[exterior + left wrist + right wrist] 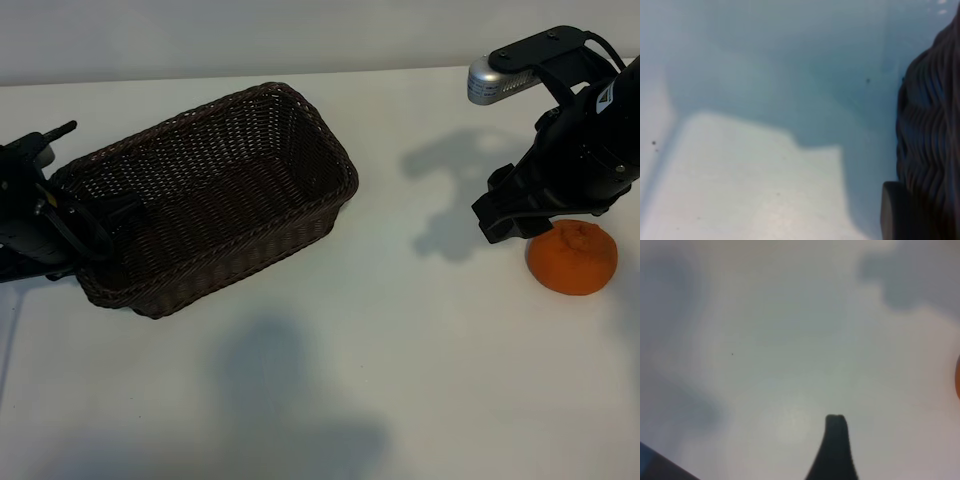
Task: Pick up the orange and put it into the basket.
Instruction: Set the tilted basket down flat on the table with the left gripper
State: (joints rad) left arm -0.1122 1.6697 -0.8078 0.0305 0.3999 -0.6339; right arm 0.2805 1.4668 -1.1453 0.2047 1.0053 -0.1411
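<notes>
Barely started, I'd say. The orange (572, 258) sits on the table (400, 380) at the right edge of the frame, well apart from the basket (210, 195) at center-left. The right gripper (510, 215) hangs just beside the orange with its jaws wide and nothing held. The left gripper (90, 225) is clamped on the basket's near-left rim, moving it. Grab, carry and drop are all left.
</notes>
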